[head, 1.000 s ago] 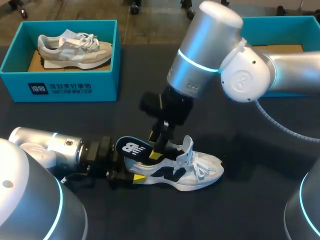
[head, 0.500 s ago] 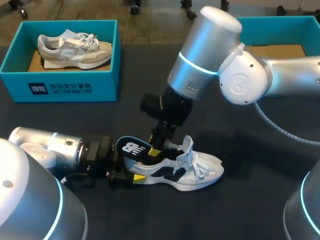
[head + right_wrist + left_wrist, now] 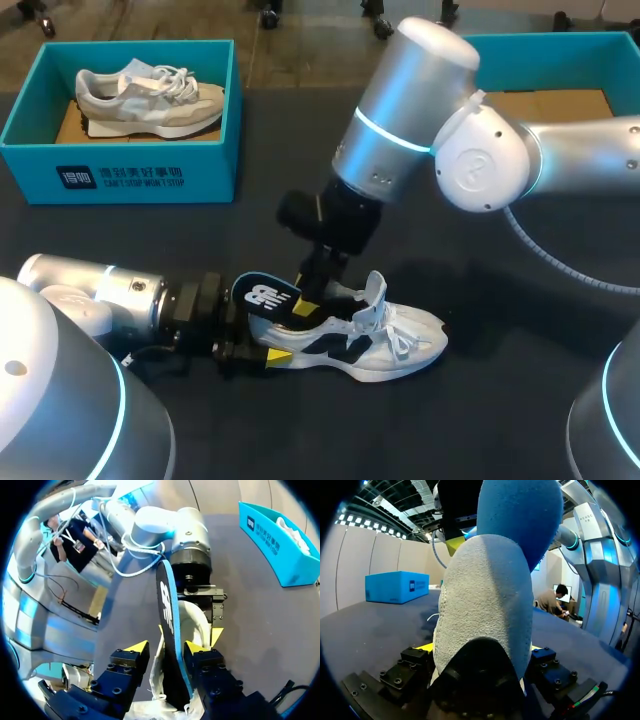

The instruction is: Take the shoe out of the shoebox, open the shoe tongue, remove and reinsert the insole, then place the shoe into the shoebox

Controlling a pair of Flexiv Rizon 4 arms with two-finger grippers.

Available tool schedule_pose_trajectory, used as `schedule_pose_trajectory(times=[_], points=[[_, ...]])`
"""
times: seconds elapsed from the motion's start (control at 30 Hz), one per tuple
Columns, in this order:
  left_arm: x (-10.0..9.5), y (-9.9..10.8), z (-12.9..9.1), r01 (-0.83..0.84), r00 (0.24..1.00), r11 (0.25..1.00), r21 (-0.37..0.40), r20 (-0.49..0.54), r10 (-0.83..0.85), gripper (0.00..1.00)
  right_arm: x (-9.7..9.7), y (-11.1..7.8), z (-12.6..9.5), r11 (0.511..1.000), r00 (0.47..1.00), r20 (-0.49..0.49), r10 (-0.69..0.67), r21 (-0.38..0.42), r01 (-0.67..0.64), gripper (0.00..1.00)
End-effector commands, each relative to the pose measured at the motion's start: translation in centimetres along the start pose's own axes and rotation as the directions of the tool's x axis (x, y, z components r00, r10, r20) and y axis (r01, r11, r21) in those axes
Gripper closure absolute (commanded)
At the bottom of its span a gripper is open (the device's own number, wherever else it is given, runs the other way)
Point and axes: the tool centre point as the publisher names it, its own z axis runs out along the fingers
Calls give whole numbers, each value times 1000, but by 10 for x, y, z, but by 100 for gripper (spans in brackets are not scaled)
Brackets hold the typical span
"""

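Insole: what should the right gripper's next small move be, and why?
Probably shut the right gripper on the insole: it stands between the open fingers, sticking out of the shoe, whose heel the left gripper clamps.

Desk (image 3: 500, 400), front middle: shoe (image 3: 370, 340) lies on it, heel to the left, toe to the right. Insole (image 3: 268, 296) stands up out of the heel end. Left pincer (image 3: 266, 346) sits at the heel, one finger on either side of it. Right pincer (image 3: 308, 300) is above the shoe opening, with the insole between its fingers. Far-left shoebox (image 3: 120, 165) stands at the rear left with a second shoe (image 3: 150, 98) inside. Far-right shoebox (image 3: 560, 48) stands at the rear right, behind the right arm.
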Motion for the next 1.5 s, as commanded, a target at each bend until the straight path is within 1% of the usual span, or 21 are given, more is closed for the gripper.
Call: schedule_pose_trajectory(times=[0.03, 0.3, 0.43, 0.47, 0.57, 0.7, 0.8, 0.87, 0.9, 0.93, 0.97, 1.37, 1.4, 1.43, 1.47, 1.5], points=[[1, 0, 0, 0, 1000, 1000, 1, 1, 0, 100, -2, 1, 8, 1000, 1000, -7, -1, -9, 1, 58], [1, 0, 0, 0, 1000, 1000, 1, 1, 0, 100, -2, 1, 12, 1000, 1000, -18, 4, -15, -4, 61], [1, 0, 0, 0, 1000, 1000, 1, 1, 0, 100, -1, 2, 13, 1000, 1000, -18, 3, -22, -3, 69], [1, 0, 0, 0, 1000, 1000, 1, 1, 0, 100, -1, 2, 13, 1000, 1000, -18, 2, -24, -3, 73], [1, 0, 0, 0, 1000, 1000, 1, 1, 0, 100, -1, 2, 14, 999, 1000, -14, 2, -33, -3, 100], [1, 0, 0, 0, 1000, 1000, 1, 1, 0, 100, 0, 3, 11, 999, 1000, -5, -11, -44, 11, 100], [1, 0, 0, 0, 1000, 1000, 1, 1, 0, 100, 1, 7, 5, 998, 999, 10, -35, -48, 35, 100], [1, 0, 0, 0, 1000, 1000, 1, 1, 0, 100, 2, 12, -1, 995, 997, 20, -74, -67, 75, 100], [1, 0, 0, 0, 1000, 1000, 1, 1, 0, 100, 3, 15, -5, 990, 994, 20, -103, -91, 104, 100], [1, 0, 0, 0, 1000, 1000, 1, 1, 0, 100, 4, 20, -12, 977, 986, 25, -167, -131, 169, 100], [1, 0, 0, 0, 1000, 1000, 1, 1, 0, 100, 7, 25, -18, 965, 975, 32, -221, -141, 223, 100], [1, 0, 0, 0, 1000, 1000, 1, 1, 0, 100, 7, 25, -18, 965, 975, 32, -221, -141, 223, 100], [1, 0, 0, 0, 1000, 1000, 1, 1, 0, 100, 2, 28, -13, 965, 979, 14, -204, -163, 204, 100], [1, 0, 0, 0, 1000, 1000, 1, 1, 0, 100, 0, 32, -10, 970, 982, 5, -191, -152, 190, 100], [1, 0, 0, 0, 1000, 1000, 1, 1, 0, 100, -3, 40, -9, 974, 984, 3, -179, -144, 177, 100], [1, 0, 0, 0, 1000, 1000, 1, 1, 0, 100, -4, 47, -12, 974, 985, -1, -174, -148, 172, 100]])
